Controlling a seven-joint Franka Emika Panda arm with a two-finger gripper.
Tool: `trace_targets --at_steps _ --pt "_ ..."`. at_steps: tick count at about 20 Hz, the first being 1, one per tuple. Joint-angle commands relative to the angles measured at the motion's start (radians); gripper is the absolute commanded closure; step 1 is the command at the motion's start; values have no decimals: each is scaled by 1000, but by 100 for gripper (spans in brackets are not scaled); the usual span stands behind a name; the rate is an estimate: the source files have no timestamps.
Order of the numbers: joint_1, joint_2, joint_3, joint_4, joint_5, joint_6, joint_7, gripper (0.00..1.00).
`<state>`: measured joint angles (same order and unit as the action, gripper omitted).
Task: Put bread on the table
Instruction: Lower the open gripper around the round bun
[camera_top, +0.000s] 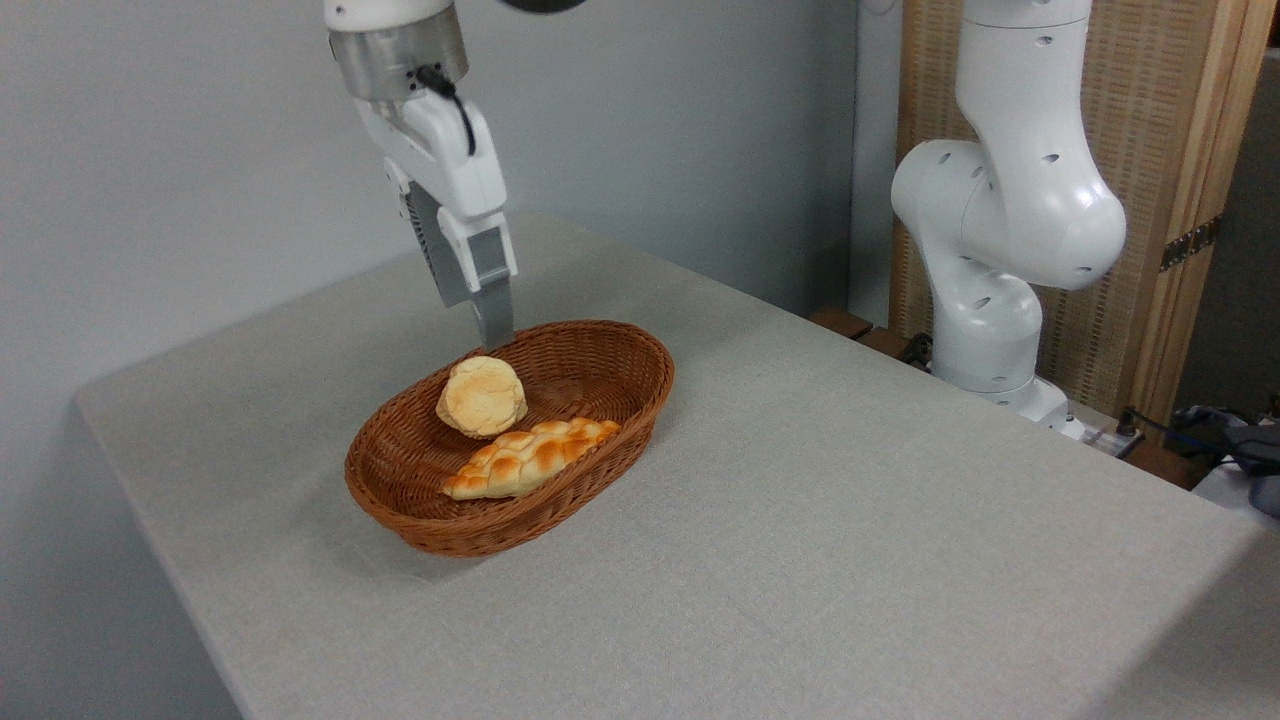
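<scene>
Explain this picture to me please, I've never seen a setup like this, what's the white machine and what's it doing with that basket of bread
The white machine is a robot arm: its thick base stands at the right edge of the table, and the arm reaches over the top of the picture and comes down at the left. There is one picture only, taken by a fixed camera looking across the table from the front. At the arm's end is the gripper, two thin grey jaws pointing down. They hang just above a small round bun and hold nothing; they are fully open. The bun leans inside a brown wicker basket, beside a longer braided loaf. The table is covered with grey cloth.
</scene>
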<state>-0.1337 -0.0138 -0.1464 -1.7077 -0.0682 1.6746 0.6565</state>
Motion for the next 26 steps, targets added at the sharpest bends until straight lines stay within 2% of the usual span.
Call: trace_targets --at_steps 1,5,7,10,17,19,20,21,26 --pt "-18 -5 -54 -88 7 97 -11 0" --pt "-21 -2 -99 -159 7 152 -2 0" --pt "-24 0 -105 -174 7 177 40 0" --pt "-29 0 -105 -205 8 174 304 0" --pt "-26 20 -94 -213 16 174 679 0" --pt "-26 25 -96 -213 69 177 761 0" --pt "-29 34 -96 -213 127 180 826 0" --pt "-30 38 -99 -214 154 183 881 0" --pt "-30 44 -104 -216 171 186 1006 0"
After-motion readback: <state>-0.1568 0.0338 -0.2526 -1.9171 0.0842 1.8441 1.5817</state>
